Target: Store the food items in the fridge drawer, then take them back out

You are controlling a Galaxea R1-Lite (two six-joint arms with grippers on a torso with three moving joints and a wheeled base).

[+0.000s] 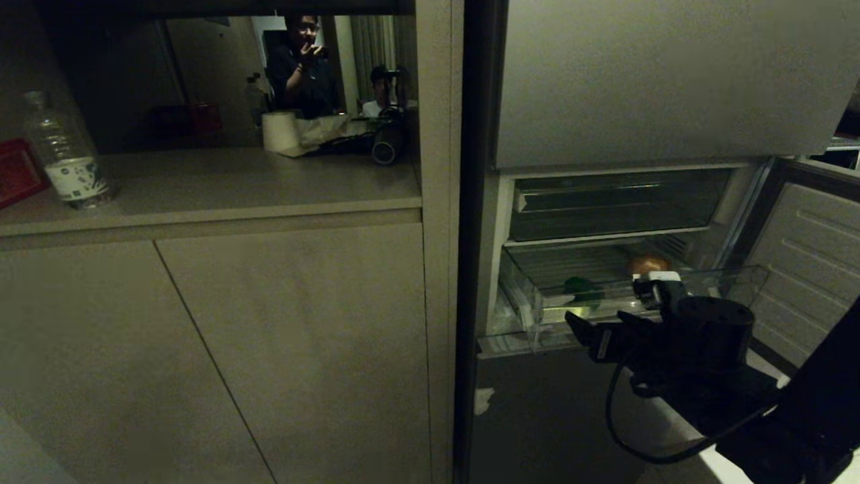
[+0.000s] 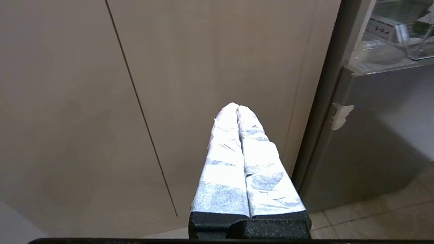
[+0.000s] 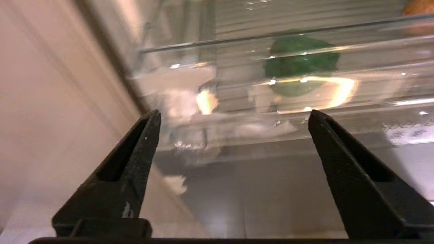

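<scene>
The fridge drawer is pulled out, a clear plastic one with a ribbed floor and a tall front lip. Inside lie a dark green food item and, further back on the right, an orange-brown one. My right gripper hangs just in front of and slightly below the lip, open wide, with nothing between its black fingers. My left gripper, its fingers wrapped in white tape, is shut and empty, parked facing a beige cabinet door.
Above the clear drawer sits a darker, flatter one. The fridge door stands open at the right, and the lower fridge front is closed. On the counter to the left stand a water bottle and a paper roll. Two people are behind.
</scene>
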